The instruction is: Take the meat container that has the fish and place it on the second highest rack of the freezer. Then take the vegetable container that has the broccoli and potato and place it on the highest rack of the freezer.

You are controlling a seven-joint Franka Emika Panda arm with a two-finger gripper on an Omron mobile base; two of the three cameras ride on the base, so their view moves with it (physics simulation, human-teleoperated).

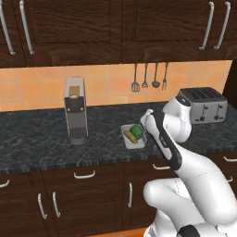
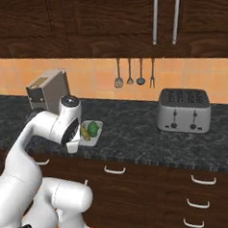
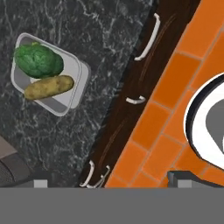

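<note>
Hand [image 3: 107, 183] released, 2 fingertips wide apart, hovering past desk [image 1: 37, 143] edge. Vegetable container [image 3: 74, 83] with broccoli [image 3: 38, 61] and potato [image 3: 48, 86] on desk near coffee machine [image 1: 75, 109]. Base views add toaster [image 2: 183, 110].

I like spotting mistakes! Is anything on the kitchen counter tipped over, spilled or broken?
Nothing stands out. The vegetable container sits flat on the counter near its front edge, with the broccoli and potato inside. The coffee machine and toaster stand upright, and the utensils hang straight.
</note>
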